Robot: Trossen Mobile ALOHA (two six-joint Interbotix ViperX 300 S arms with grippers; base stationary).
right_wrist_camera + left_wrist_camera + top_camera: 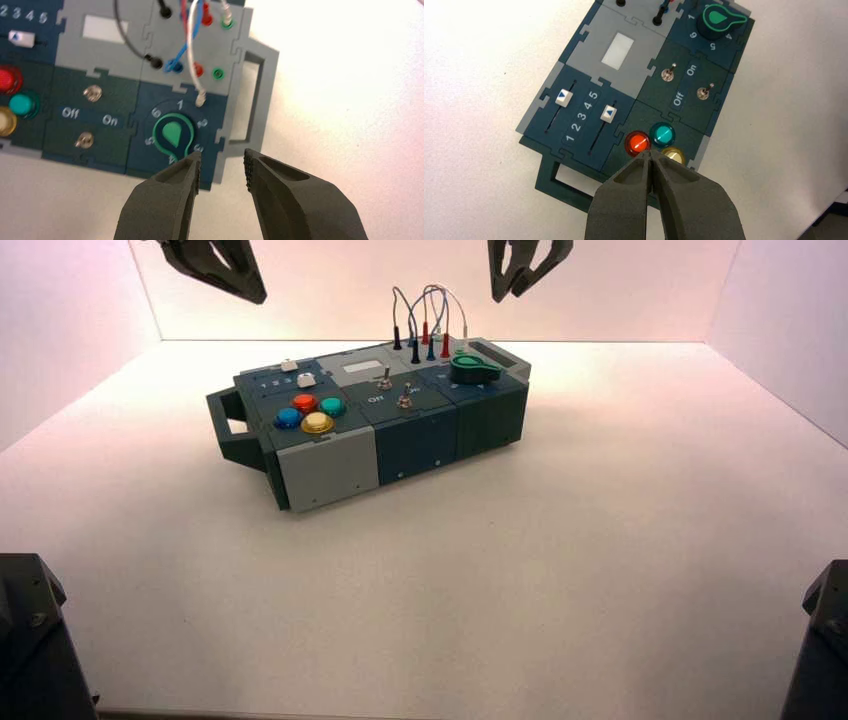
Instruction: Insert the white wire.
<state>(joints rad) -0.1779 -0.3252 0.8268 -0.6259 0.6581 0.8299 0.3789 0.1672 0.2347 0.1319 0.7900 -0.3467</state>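
While the right gripper (222, 162) hovers near the box (245, 145), fingers apart | white wire (190, 50): one plug free, above the panel | left gripper (649, 155): above the buttons (664, 134), fingertips together

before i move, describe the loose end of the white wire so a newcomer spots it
On the box, find the green knob. Beside its printed 1 lies the whitish plug ending the white wire. Unlike the nearby red plug and black plug, it sits in no socket.
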